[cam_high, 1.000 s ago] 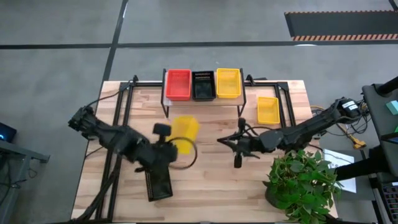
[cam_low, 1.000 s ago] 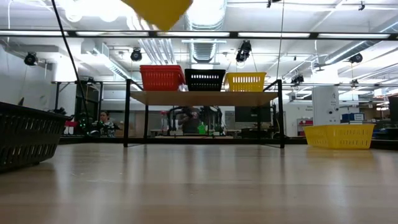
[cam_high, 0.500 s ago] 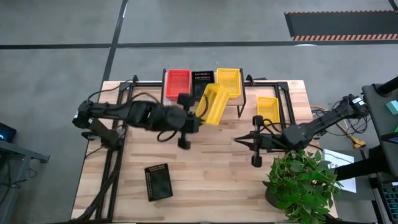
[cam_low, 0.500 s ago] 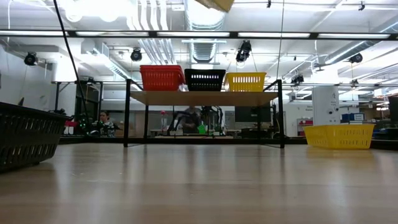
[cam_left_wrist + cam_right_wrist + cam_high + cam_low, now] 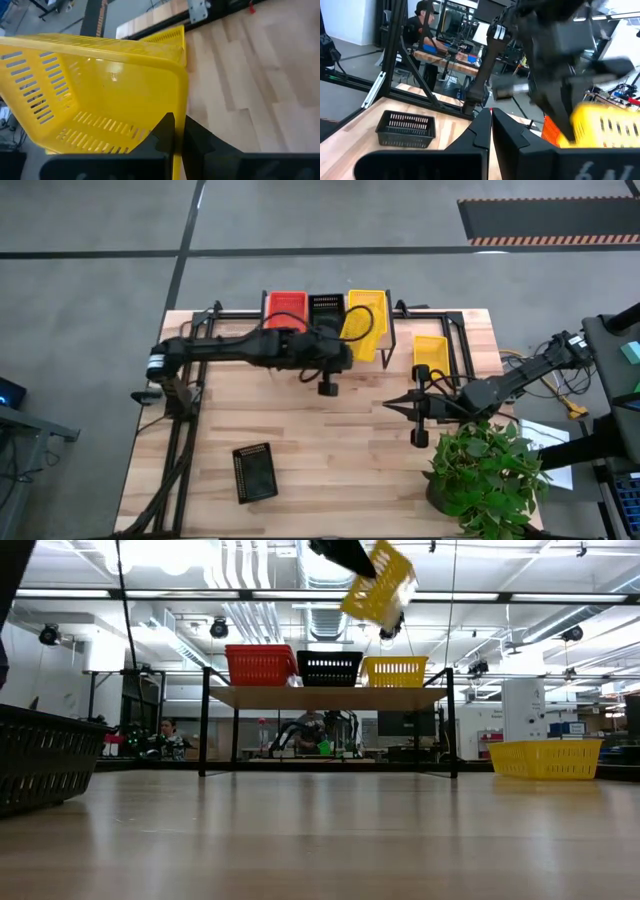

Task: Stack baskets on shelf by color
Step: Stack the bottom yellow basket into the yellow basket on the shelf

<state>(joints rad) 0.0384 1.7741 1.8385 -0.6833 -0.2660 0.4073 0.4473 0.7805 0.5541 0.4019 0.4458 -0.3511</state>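
Note:
My left gripper (image 5: 343,346) reaches over the shelf (image 5: 325,340) and is shut on a yellow basket (image 5: 361,332). That basket hangs tilted above the shelf's right end in the low view (image 5: 381,585). On the shelf's plank (image 5: 325,698) stand a red-orange basket (image 5: 260,665), a black basket (image 5: 330,668) and a yellow basket (image 5: 394,671). Another yellow basket (image 5: 431,356) and a black basket (image 5: 254,472) rest flat on the table. My right gripper (image 5: 390,404) hovers shut over the table's right half, near that yellow basket. My left gripper pinches the yellow basket's end wall (image 5: 181,107), one finger (image 5: 166,131) inside the basket and one (image 5: 198,140) outside. The fingers come slanting downward from the table's left. The basket is lifted clear and tilted, above the yellow basket on the shelf.
A potted plant (image 5: 490,472) stands at the table's near right corner, close to my right arm. Black frame rails (image 5: 462,345) run along both sides of the table. People and equipment show in the room behind the shelf (image 5: 310,730). Bare wood lies mid-table (image 5: 330,440).
My left gripper has carried the yellow basket from over the table's middle toward the far edge and right, ending tilted above the shelf's right end. My right gripper has drawn back toward the table's right edge, staying shut.

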